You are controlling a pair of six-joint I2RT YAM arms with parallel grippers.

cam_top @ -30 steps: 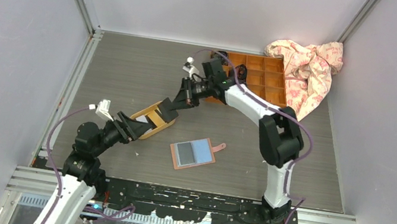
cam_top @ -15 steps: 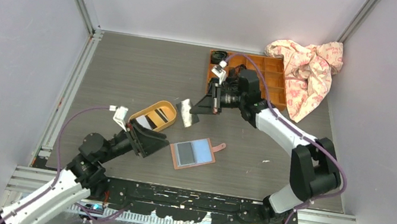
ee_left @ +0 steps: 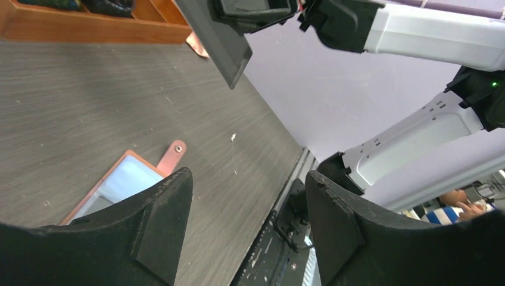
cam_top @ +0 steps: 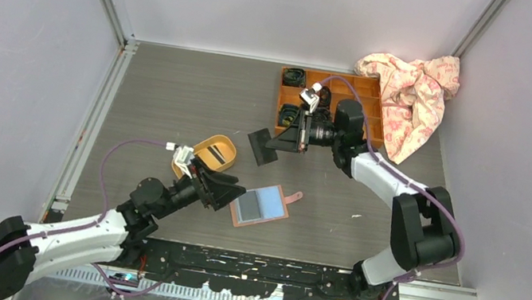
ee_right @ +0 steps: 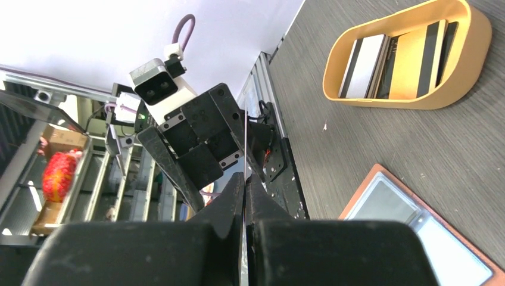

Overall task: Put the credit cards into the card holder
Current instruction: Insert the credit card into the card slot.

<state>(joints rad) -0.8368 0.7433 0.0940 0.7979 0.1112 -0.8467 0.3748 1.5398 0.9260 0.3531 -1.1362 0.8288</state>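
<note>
holding one card [cam_top: 261,148] up off the table [cam_top: 175,95], the right gripper [cam_top: 272,144] has its jaws pinched shut on the card's edge. its wrist view shows the card edge-on, a thin line between the fingers. the wallet [cam_top: 264,204] lies open and flat, pockets up, below the card and toward the arm bases from it. its long axis runs roughly left to right, a little skewed, with the snap tab at the far right corner. the left gripper [cam_top: 228,190] hovers well above the wallet's left edge, jaws wide apart and holding nothing. it is not touching the wallet. of the two arms, the left is nearer the wallet. more cards [cam_top: 217,156] lie in the tray [cam_top: 203,142], left of the held card.

judgement: the next move is bringing the left gripper to the held card, up in the air, and the card's edge needs lining up with a pocket mouth. the left gripper looks placed to take hold of the held card.
</note>
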